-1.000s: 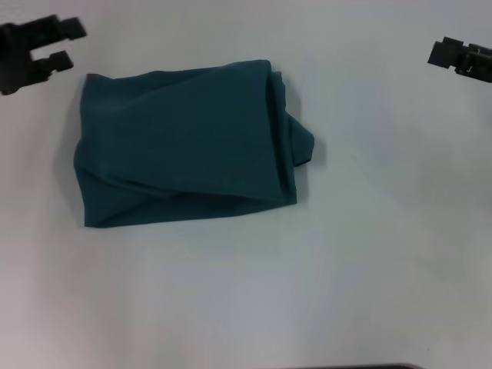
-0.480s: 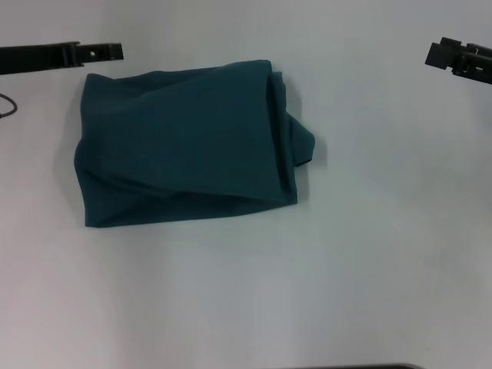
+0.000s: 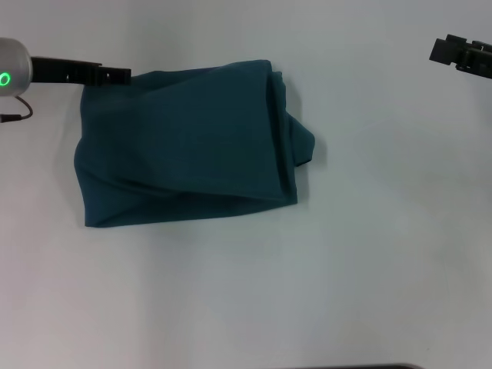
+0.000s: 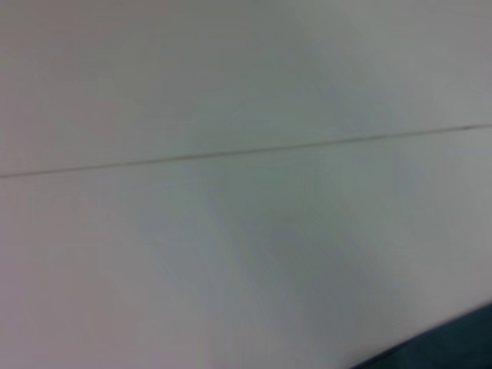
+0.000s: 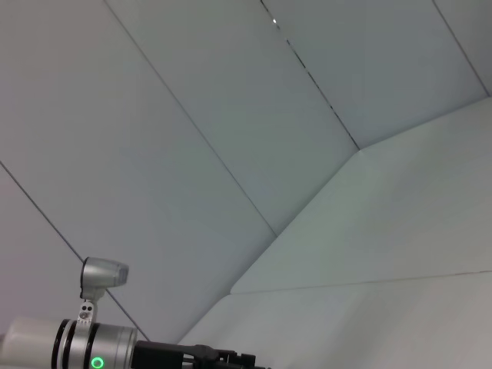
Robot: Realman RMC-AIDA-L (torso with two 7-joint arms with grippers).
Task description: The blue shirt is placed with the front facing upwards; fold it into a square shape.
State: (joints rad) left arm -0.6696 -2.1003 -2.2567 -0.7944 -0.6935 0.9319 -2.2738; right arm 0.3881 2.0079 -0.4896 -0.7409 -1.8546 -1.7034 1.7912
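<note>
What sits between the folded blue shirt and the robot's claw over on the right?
Nothing: in the head view only bare white table lies between the blue shirt and the right gripper.

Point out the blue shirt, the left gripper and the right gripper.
blue shirt [image 3: 184, 146]: head view, middle of the folded top layer.
left gripper [image 3: 115, 75]: head view, dark tip at the shirt's far left corner.
right gripper [image 3: 460, 55]: head view, dark body at the far right edge.
</note>
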